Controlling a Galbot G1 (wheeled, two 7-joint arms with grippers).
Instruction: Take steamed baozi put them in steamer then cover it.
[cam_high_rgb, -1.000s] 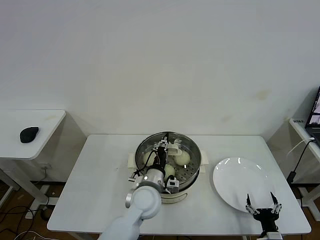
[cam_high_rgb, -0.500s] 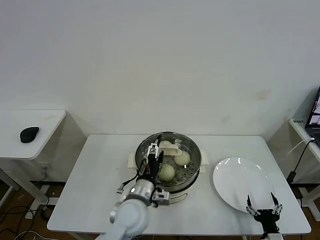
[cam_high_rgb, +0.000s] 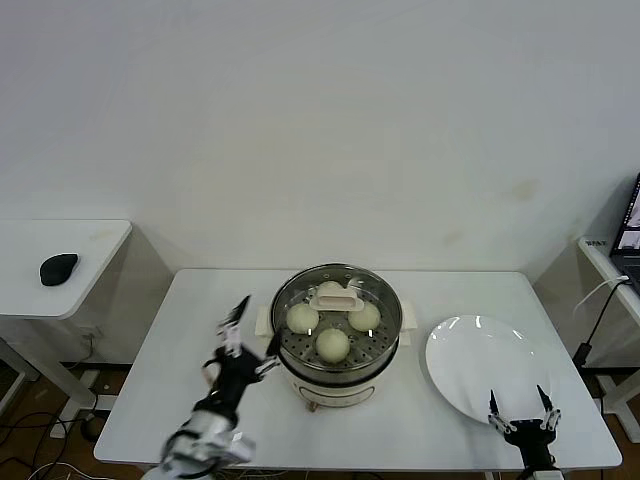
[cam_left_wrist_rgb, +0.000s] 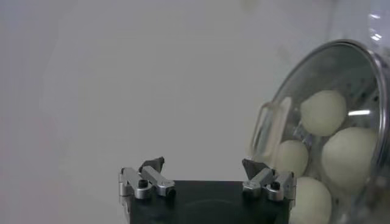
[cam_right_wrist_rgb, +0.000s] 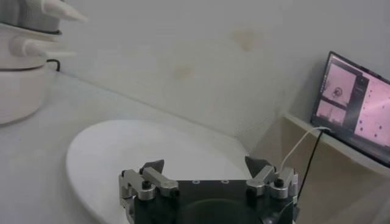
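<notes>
Steamed baozi (cam_high_rgb: 332, 344), four, seen inside steamer (cam_high_rgb: 338, 375) at surface (cam_high_rgb: 190, 330) centre, cover (cam_high_rgb: 337, 295) seated on top. Left gripper (cam_high_rgb: 238, 345) held just beside steamer, fingers spread wide, empty. Right gripper (cam_high_rgb: 524, 412) parked at plate (cam_high_rgb: 480, 362) near edge, fingers wide.

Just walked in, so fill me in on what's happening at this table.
The steamer holds four baozi under its glass cover. The left hand is open and empty beside the steamer, holding nothing. The right hand waits open at the near edge of the bare white plate.
</notes>
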